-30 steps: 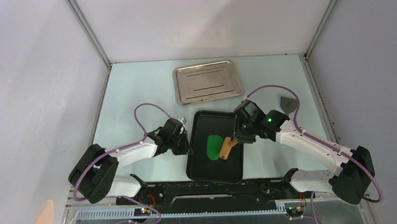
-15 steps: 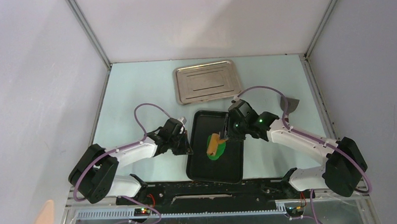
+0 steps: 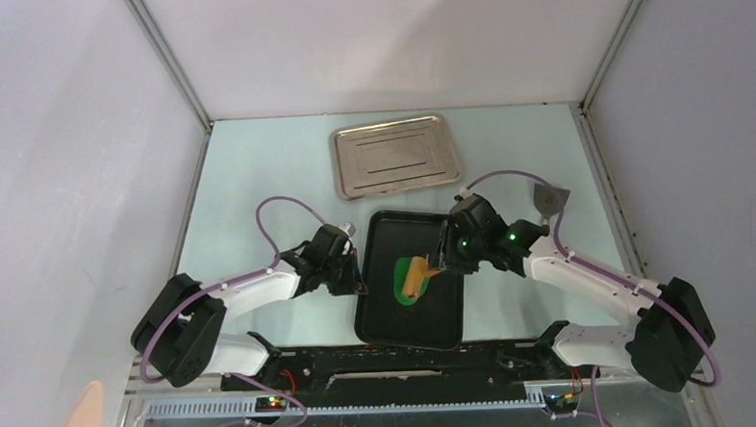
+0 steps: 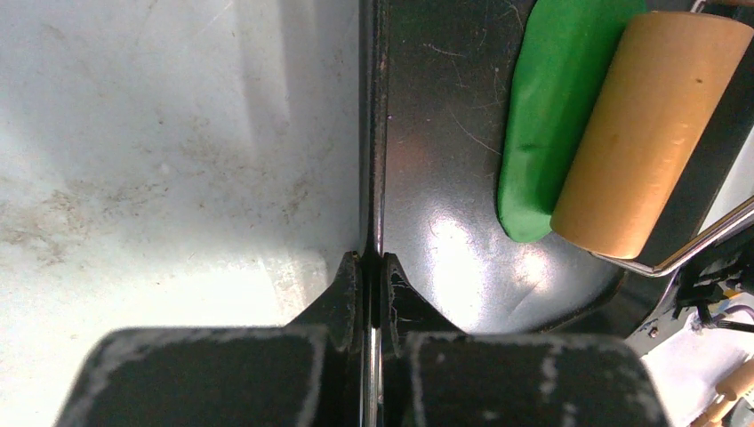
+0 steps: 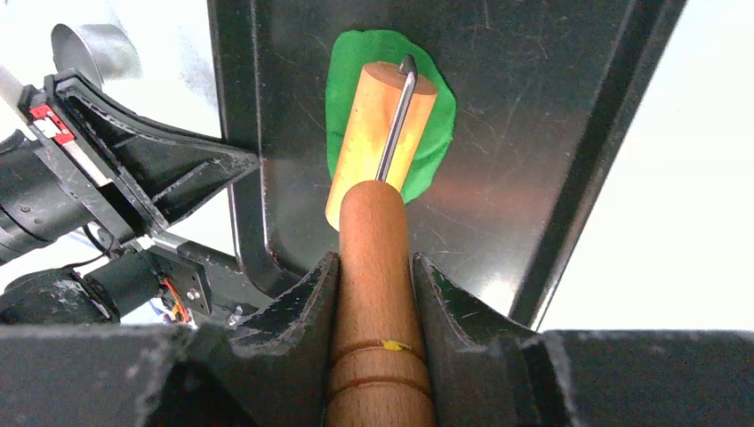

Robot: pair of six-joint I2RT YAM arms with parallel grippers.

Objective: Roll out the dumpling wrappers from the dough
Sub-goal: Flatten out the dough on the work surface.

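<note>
— If you check your right gripper (image 5: 375,267), what does it hold?
— Its two fingers are clamped around the wooden handle of the roller (image 5: 364,142). The roller's tan drum rests on the dough (image 5: 342,67), a flattened bright green oval lying near the middle of the black tray (image 3: 385,234).
— And your left gripper (image 4: 373,267)?
— Its fingers are pressed together on the black tray's left rim, pinching it. Beyond the far end of the black tray, close by, lies a silver tray (image 3: 396,155).
</note>
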